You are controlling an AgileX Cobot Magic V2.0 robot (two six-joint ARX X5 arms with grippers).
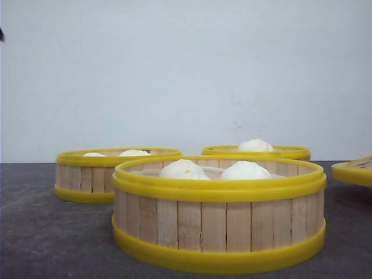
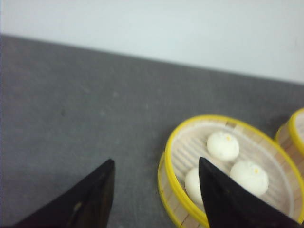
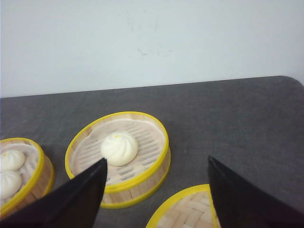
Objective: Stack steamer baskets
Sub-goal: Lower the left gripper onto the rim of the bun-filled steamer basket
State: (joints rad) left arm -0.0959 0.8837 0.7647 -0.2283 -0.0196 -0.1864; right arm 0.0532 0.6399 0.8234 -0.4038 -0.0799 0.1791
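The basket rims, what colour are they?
Bright yellow, clearest on the nearest basket in the front view.

No legible text, label, brand, number or sign appears in any view. The steamer baskets (image 1: 218, 216) carry plain yellow bands and unmarked wooden slats. The buns (image 1: 183, 170) show only small orange dots, not characters. The dark surface (image 1: 52, 238) and the pale wall (image 1: 186, 70) bear no markings.
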